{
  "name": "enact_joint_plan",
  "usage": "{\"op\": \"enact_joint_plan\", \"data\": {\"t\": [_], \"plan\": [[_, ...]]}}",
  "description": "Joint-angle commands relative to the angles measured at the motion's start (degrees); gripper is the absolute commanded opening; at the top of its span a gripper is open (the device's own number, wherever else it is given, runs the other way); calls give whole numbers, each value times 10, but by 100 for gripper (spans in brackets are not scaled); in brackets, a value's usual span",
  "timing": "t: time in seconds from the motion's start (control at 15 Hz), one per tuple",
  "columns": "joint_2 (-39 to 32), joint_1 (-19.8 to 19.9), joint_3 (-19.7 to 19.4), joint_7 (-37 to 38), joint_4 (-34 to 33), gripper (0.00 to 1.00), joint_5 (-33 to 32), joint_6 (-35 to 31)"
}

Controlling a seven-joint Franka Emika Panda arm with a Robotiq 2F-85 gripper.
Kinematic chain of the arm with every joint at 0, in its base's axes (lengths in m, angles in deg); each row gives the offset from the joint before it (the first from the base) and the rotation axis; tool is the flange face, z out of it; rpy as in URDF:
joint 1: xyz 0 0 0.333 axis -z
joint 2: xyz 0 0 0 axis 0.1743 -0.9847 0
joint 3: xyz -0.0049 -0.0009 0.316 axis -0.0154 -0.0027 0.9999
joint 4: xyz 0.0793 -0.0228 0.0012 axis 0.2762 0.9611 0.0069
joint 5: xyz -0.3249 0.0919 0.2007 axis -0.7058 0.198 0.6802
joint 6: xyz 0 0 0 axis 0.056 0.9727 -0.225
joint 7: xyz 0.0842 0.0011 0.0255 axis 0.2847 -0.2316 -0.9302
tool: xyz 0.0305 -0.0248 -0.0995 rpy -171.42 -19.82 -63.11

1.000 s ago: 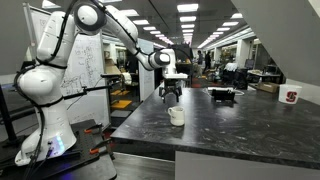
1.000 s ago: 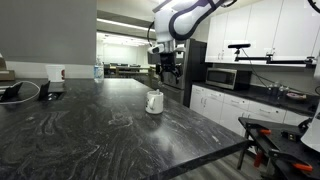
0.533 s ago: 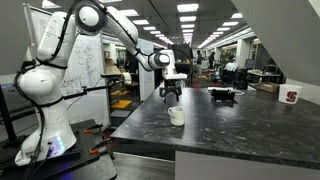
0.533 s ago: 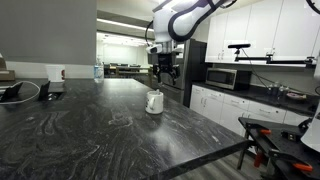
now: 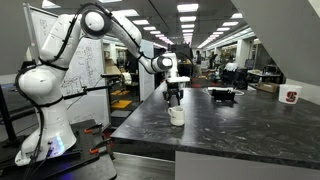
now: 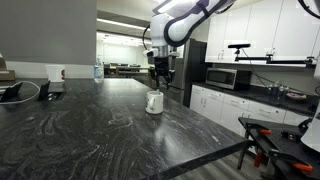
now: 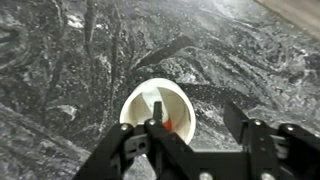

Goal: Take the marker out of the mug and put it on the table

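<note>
The white mug (image 5: 177, 116) stands near the end of the dark mottled table (image 5: 245, 130); it also shows in the other exterior view (image 6: 154, 102). In the wrist view I look down into the mug (image 7: 150, 100), and the reddish marker (image 7: 168, 122) leans inside it. My gripper (image 5: 174, 98) hangs just above the mug in both exterior views (image 6: 158, 84). In the wrist view the gripper (image 7: 197, 125) is open and empty. One finger (image 7: 155, 128) is over the mug's opening and the other (image 7: 240, 122) is outside its rim.
A black object (image 5: 222, 95) lies farther along the table, and a white cup with a red mark (image 5: 291, 96) stands at the far end. The table edge (image 6: 215, 150) is near the mug. A microwave (image 6: 227, 77) sits on a back counter.
My gripper has moved down and slightly sideways, closer to the top of the mug. The mug has not moved.
</note>
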Motion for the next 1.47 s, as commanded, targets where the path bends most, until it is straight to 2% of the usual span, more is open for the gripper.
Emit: {"op": "enact_joint_plan", "data": {"t": [0.0,0.27,0.33,0.47,0.53,0.6,1.07,1.4], "plan": [[-29,7,6,-17,-36,72,4,1],[-60,7,9,-17,-69,63,3,2],[-67,6,10,-16,-76,57,2,2],[-80,6,11,-17,-92,55,3,6],[-86,6,11,-16,-99,48,3,8],[-92,6,11,-16,-106,49,3,9],[-127,5,8,-15,-144,41,-1,22],[-134,1,4,-16,-149,43,-12,36]]}}
